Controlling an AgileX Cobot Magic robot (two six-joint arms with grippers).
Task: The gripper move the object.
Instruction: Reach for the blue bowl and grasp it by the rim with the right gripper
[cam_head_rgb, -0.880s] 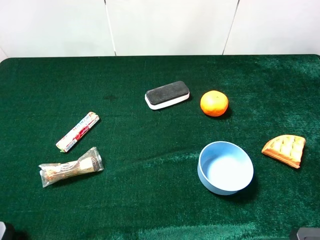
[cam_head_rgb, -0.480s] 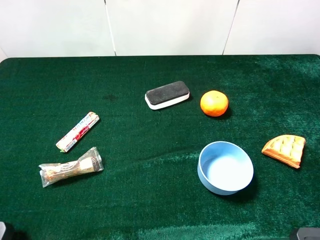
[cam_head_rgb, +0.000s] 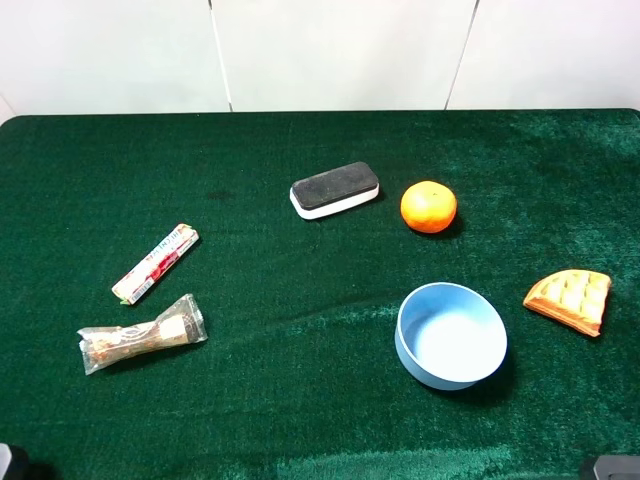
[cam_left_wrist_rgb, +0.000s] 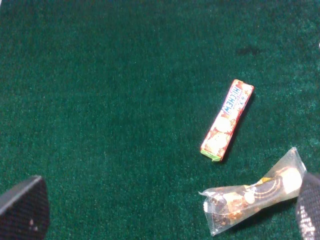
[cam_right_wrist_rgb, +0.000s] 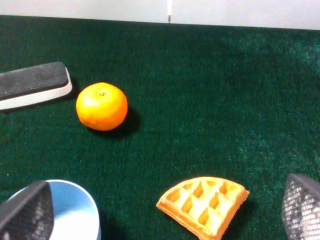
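The left claw (cam_left_wrist_rgb: 166, 210) and the right claw (cam_right_wrist_rgb: 165, 207) each hang with fingers spread wide apart.

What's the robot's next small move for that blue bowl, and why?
Probably lower the right hand toward the light blue bowl: that hand is open and empty, and the bowl sits untouched, partly showing in its wrist view.

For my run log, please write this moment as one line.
task: not started | left pincer: open, empty | right pincer: open, empty | blue bowl: upright, untouched
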